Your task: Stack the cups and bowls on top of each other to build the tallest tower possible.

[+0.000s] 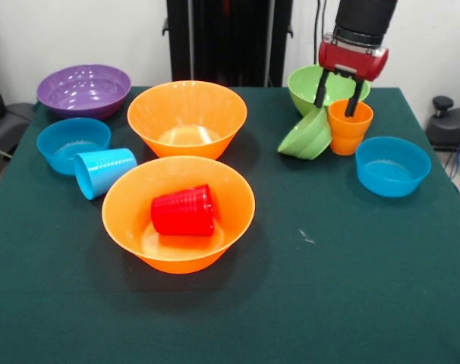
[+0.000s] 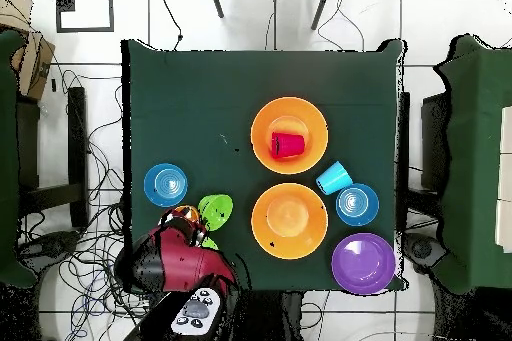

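My gripper (image 1: 338, 100) is open over the upright orange cup (image 1: 349, 129) at the back right, one finger inside its rim and one outside, by the tipped small green bowl (image 1: 307, 135) that leans on the cup. The large green bowl (image 1: 327, 85) stands behind them. A red cup (image 1: 184, 211) lies on its side in the near large orange bowl (image 1: 139, 227). The second orange bowl (image 1: 187, 114) stands behind it. The light blue cup (image 1: 103, 171) lies on its side beside a small blue bowl (image 1: 73, 144). The purple bowl (image 1: 84, 89) is at the far left. No tower is in view.
The other small blue bowl (image 1: 392, 165) sits right of the orange cup. In the overhead view the arm (image 2: 180, 257) covers the gripper, most of the large green bowl and part of the orange cup (image 2: 185, 214). The green table (image 1: 329, 288) carries everything.
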`<state>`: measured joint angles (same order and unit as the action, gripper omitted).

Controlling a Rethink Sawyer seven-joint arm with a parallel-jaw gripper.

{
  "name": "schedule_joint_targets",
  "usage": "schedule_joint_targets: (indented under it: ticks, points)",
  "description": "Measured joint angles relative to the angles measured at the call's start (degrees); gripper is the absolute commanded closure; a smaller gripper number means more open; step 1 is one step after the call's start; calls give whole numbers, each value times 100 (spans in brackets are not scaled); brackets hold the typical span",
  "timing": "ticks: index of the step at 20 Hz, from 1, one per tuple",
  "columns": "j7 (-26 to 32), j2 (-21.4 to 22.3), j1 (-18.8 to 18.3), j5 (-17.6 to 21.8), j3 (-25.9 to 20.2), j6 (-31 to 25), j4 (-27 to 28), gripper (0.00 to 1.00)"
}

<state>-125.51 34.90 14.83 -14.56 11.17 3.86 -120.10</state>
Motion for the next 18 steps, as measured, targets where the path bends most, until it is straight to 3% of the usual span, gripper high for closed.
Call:
schedule_joint_targets:
  ticks: [18]
  points:
    - [0,427,-260,-1,-87,0,-792,0]
